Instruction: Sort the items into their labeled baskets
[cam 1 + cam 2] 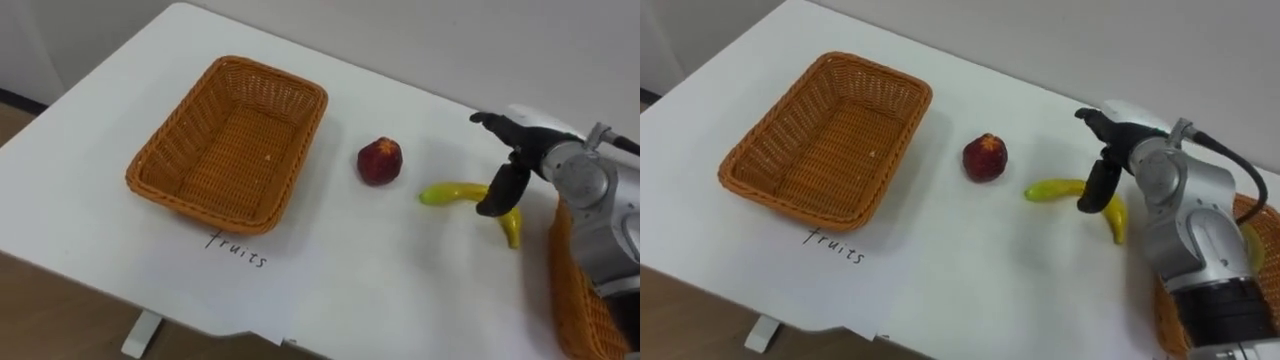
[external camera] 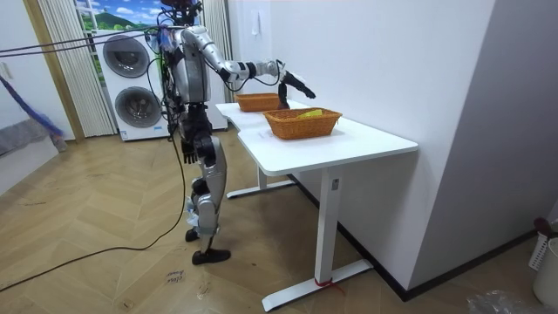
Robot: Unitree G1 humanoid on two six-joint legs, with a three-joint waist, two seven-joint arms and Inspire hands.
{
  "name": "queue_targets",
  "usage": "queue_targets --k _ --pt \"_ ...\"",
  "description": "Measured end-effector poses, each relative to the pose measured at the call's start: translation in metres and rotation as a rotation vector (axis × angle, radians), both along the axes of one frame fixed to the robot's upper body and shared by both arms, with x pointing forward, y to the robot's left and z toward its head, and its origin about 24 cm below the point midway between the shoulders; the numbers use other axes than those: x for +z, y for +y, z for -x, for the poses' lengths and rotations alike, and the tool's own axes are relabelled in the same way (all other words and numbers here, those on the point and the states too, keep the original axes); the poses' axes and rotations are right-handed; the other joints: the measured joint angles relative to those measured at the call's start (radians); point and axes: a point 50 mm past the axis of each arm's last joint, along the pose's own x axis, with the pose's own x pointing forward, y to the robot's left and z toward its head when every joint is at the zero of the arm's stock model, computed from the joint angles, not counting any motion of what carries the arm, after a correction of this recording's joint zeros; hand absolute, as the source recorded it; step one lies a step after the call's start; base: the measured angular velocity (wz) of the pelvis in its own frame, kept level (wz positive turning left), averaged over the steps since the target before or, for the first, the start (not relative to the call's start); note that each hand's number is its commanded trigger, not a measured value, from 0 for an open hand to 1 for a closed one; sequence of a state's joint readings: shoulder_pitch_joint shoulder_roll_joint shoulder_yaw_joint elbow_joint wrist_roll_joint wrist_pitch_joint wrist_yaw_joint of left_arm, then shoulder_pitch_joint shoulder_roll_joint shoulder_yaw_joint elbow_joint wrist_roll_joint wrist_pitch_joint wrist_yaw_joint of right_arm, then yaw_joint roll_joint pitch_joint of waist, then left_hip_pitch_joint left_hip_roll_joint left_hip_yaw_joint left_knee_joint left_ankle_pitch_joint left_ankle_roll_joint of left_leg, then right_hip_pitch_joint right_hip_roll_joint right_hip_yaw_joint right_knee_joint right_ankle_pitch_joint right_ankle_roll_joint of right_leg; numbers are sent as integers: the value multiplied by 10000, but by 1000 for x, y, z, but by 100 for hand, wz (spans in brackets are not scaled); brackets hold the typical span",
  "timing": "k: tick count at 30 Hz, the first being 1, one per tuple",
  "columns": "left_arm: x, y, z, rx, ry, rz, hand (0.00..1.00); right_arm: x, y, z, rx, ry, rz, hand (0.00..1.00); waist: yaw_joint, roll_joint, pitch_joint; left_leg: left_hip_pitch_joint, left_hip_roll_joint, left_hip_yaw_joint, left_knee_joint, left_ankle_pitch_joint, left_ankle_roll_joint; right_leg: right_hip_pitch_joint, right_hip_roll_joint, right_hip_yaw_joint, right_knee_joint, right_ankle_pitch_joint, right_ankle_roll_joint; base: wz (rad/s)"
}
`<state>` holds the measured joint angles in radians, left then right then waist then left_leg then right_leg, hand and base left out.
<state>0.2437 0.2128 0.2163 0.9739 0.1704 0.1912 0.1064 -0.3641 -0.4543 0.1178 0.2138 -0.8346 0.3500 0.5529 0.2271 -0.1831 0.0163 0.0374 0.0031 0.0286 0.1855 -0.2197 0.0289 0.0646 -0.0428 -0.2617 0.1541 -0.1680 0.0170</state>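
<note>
Your right hand, fingers loose, just over the smooth curved banana, round red apple, woven wicker basket leftward.

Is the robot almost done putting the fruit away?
Not yet. The fruits basket is empty. The red fruit and banana lie on the table. The right hand is open above the banana, holding nothing. The other basket holds something yellow. Both fruits are left to move.
</note>
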Motion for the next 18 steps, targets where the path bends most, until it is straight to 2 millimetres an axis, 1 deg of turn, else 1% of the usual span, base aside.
queue_targets --k 1,4,6,7,8,10,13,18 --pt "0 0 0 -2 -7 -6 0 -6 -1 1 -68 251 40 0 34 12 6 -21 0 -18 0 0 0 3 0 -24 0 0 0 10" --pt "0 0 0 -7 49 1 0 -13 -4 2 -269 585 71 0 80 69 26 -126 0 -40 11 0 -1 -66 -3 -103 3 0 0 7" --pt "0 0 1 7 109 4 0 -14 -5 2 -348 614 75 0 118 91 10 -180 2 -42 27 1 -2 -137 -1 -103 1 0 0 0" --pt "0 0 0 6 125 5 0 -16 -6 3 -411 683 89 0 124 142 25 -180 0 -49 36 2 -3 -138 -2 -109 -5 0 0 0" --pt "0 0 -1 -2 101 2 0 -17 -7 3 -449 732 93 0 127 152 18 -188 -4 -54 37 3 -3 -145 -6 -119 -7 0 0 4" --pt "2 1 -6 -74 -116 -70 0 -21 -9 4 -552 862 110 0 126 178 8 -279 -9 -72 78 4 -2 -197 -11 -138 -22 0 0 4" --pt "4 2 -11 -149 -338 -130 0 -20 -9 3 -508 625 146 0 134 172 4 -325 -7 -126 101 7 -3 -253 -11 -136 -19 0 0 0" --pt "4 1 -13 -241 -411 -285 0 -18 -9 2 -553 224 262 0 166 144 -17 -318 -5 -140 101 7 -3 -254 -10 -135 -21 0 0 0"
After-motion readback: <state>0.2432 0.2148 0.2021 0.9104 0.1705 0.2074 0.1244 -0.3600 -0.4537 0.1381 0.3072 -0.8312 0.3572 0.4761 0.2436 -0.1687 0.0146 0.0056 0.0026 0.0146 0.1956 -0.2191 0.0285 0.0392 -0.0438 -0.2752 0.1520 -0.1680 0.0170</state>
